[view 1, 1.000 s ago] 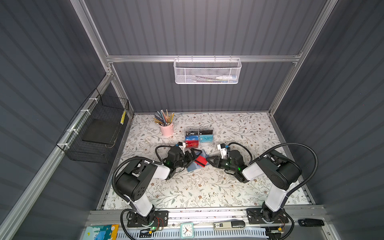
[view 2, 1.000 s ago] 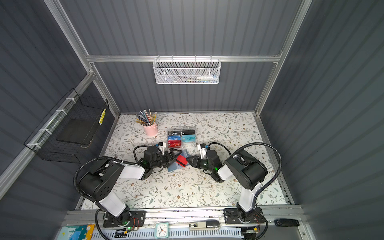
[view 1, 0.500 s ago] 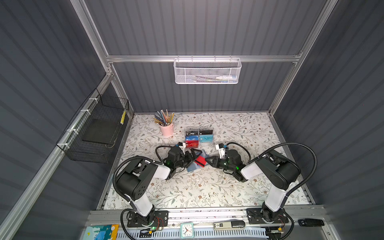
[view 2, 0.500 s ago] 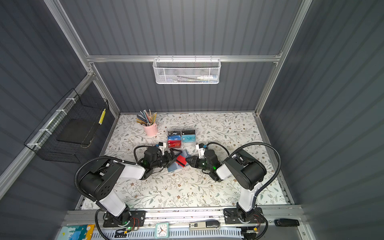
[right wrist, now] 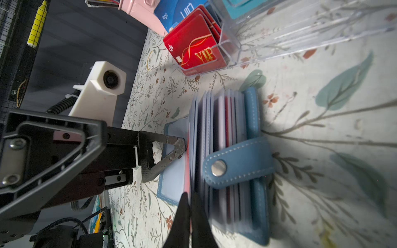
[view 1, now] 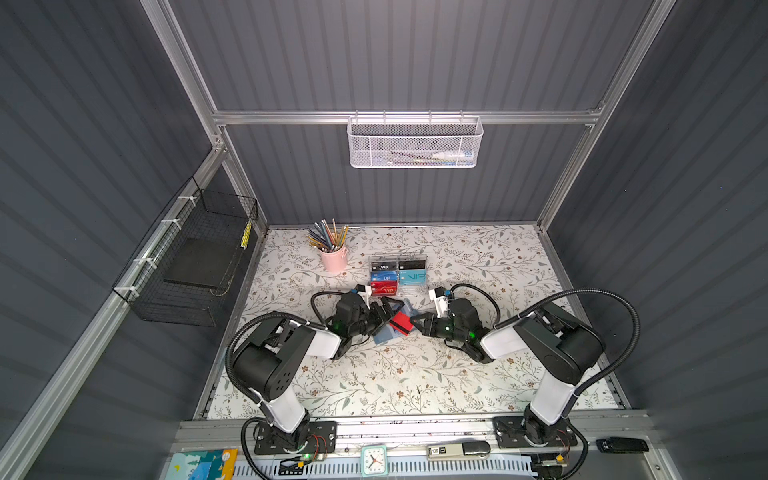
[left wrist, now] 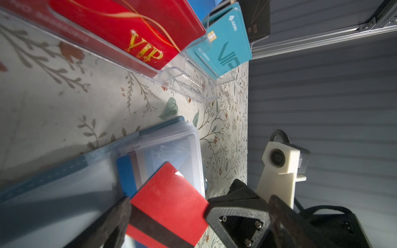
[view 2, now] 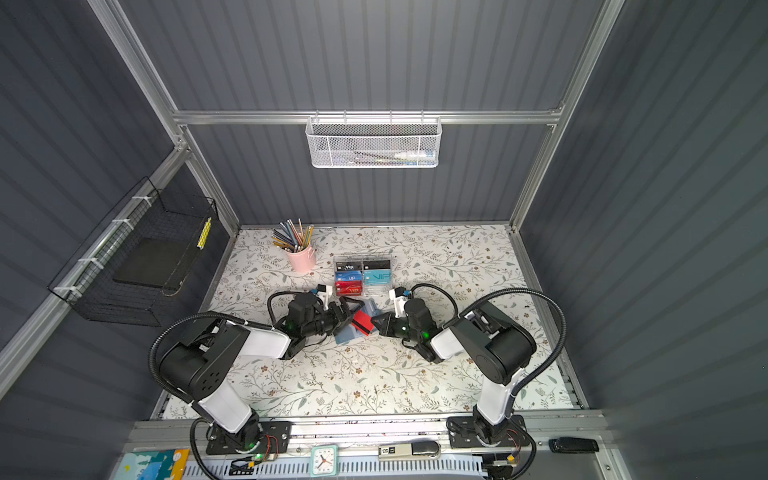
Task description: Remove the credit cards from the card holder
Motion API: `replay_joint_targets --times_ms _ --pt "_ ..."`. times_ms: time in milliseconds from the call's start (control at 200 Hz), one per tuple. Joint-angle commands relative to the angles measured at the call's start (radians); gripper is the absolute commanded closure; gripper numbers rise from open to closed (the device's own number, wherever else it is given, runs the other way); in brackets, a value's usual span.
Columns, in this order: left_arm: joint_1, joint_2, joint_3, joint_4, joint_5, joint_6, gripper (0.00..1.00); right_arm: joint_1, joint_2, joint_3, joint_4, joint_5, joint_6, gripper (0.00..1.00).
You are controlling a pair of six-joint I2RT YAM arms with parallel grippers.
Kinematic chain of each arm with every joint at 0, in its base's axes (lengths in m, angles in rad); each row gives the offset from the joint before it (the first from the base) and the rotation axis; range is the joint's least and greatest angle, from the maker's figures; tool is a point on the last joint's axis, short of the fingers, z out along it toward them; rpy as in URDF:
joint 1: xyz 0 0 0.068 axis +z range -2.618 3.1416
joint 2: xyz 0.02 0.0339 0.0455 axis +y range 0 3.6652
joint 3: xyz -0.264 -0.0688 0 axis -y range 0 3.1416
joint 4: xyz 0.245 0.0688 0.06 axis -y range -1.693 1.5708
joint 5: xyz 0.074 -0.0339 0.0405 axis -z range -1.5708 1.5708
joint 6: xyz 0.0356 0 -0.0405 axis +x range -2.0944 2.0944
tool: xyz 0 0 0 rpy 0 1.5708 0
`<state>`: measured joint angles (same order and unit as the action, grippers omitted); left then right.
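Credit card (view 1: 402, 322) edge between tight right jaws

The card holder (right wrist: 236, 165) is matt, blue-grey, leather-look material with pale stitching and a shiny metal snap (right wrist: 218, 168). Its sleeves (left wrist: 171, 148) are clear, glossy plastic. The red card (left wrist: 169, 204) is smooth plastic with a dull black stripe. At twelve o'clock from it, the rack (left wrist: 182, 81) is clear, polished acrylic. The table cover (left wrist: 53, 107) looks matt and printed. My left gripper (view 1: 386, 311) is matt black plastic, one fingertip (right wrist: 177, 146) scuffed grey.
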<state>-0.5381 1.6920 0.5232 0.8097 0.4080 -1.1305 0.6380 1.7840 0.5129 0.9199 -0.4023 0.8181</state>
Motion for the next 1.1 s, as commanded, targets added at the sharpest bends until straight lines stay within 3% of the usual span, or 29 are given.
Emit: replay_joint_targets --times_ms 0,485,825,1096 --pt "-0.008 -0.004 0.034 -0.021 0.0 0.006 0.0 0.006 -0.024 0.008 -0.046 0.02 -0.027 1.0" --pt "-0.008 -0.158 0.078 -0.228 -0.038 0.092 0.0 -0.046 -0.071 -0.028 0.011 -0.035 0.052 1.0" --pt "-0.008 -0.138 0.066 -0.194 -0.041 0.08 0.0 -0.078 -0.118 -0.037 0.059 -0.088 0.106 1.0" --pt "-0.025 -0.085 0.046 -0.072 -0.039 0.026 0.0 -0.083 -0.149 -0.043 0.117 -0.132 0.159 1.0"
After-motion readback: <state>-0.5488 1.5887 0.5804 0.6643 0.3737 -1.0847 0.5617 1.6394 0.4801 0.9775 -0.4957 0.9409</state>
